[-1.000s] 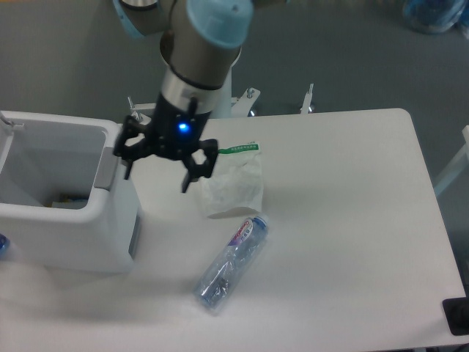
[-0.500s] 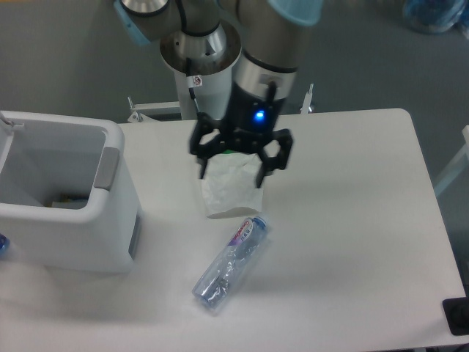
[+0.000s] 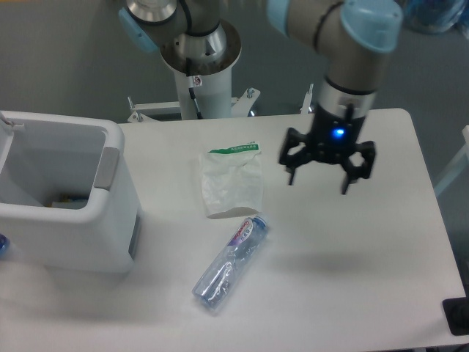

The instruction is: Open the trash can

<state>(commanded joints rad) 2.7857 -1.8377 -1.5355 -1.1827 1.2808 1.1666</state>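
Observation:
The trash can (image 3: 66, 198) is a large white boxy bin at the left edge of the table. Its top stands open, so I see into its hollow, where a few small items lie at the bottom. A grey tab (image 3: 107, 169) sits on its right rim. My gripper (image 3: 319, 181) hangs over the right half of the table, far from the bin, open, with nothing between its fingers.
A white plastic bag with a green strip (image 3: 231, 181) lies mid-table. A clear plastic bottle (image 3: 231, 263) lies on its side in front of it. The arm's base column (image 3: 198, 73) rises behind the table. The table's right edge (image 3: 432, 213) is near the gripper.
The gripper has swung from beside the trash can's right rim, across the bag, to the right half of the table. It stayed open. The bin, bag and bottle did not move.

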